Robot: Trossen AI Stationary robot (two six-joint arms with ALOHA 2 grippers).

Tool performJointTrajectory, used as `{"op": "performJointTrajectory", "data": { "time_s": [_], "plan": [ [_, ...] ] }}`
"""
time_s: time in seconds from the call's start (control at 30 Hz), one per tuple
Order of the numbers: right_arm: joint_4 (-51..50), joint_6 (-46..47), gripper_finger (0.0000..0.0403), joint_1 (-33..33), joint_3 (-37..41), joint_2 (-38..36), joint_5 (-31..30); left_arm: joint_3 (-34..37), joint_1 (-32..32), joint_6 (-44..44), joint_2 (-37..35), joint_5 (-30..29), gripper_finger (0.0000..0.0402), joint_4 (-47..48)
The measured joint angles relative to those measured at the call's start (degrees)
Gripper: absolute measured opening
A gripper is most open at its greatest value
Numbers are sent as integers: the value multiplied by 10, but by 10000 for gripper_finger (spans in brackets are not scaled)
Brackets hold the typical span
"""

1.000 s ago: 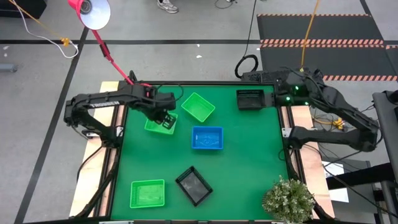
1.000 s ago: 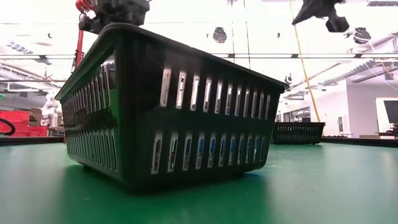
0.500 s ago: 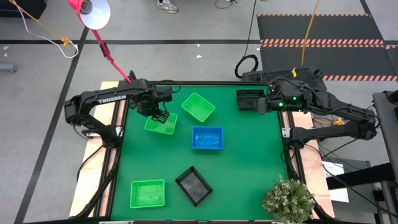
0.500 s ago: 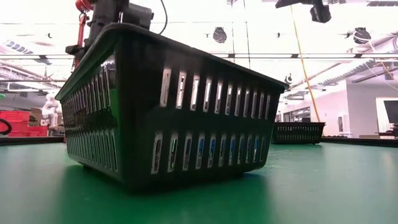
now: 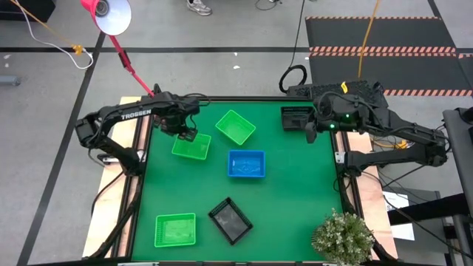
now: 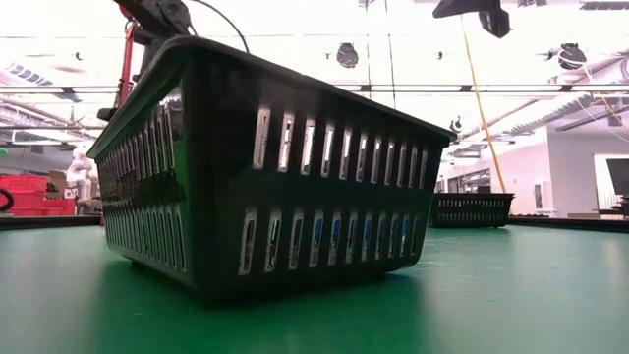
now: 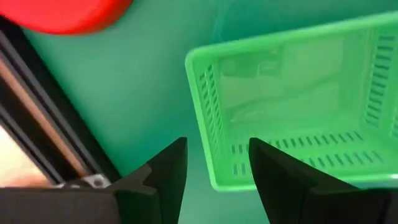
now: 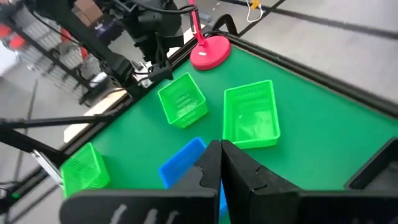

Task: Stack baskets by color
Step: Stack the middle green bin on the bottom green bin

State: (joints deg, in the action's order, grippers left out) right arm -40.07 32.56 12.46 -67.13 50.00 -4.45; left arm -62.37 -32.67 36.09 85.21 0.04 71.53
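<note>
Three green baskets lie on the green table: one (image 5: pixel 191 147) at the far left, one (image 5: pixel 236 127) beside it, one (image 5: pixel 176 230) near the front. A blue basket (image 5: pixel 246 164) sits mid-table. One black basket (image 5: pixel 230 219) sits near the front and another (image 5: pixel 298 117) at the far right. My left gripper (image 5: pixel 185 134) points down, open, above the far-left corner of the first green basket (image 7: pixel 292 106). Nothing is between its fingers (image 7: pixel 168 174). My right gripper (image 8: pixel 221 163) is shut and raised beside the far black basket.
A red lamp base (image 8: pixel 210 51) stands at the table's far left corner, its arm reaching up over the left arm. A potted plant (image 5: pixel 341 236) is at the front right corner. In the low view the front black basket (image 6: pixel 256 167) fills most of the picture.
My left gripper has come down and opened above the green basket near the table's far left corner, and the basket has stayed on the table. My right arm has swung in toward the table, bringing its gripper beside the far black basket.
</note>
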Motion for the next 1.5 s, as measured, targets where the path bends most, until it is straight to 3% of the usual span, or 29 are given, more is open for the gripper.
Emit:
{"op": "performJointTrajectory", "data": {
  "time_s": [0.57,0.93,1.13,1.23,1.5],
  "plan": [
    [0,-131,0,53,0,1,0,100,-49,-26,0,26,165,-92],
    [0,-153,0,67,0,1,0,103,-48,-49,0,26,13,-144],
    [0,-137,0,67,0,1,1,103,-48,-52,0,26,27,-146],
    [0,-126,0,67,0,1,2,103,-45,-49,-8,41,13,-143],
    [0,-94,0,67,0,0,29,103,-39,7,-121,55,7,-90]
  ]
}}
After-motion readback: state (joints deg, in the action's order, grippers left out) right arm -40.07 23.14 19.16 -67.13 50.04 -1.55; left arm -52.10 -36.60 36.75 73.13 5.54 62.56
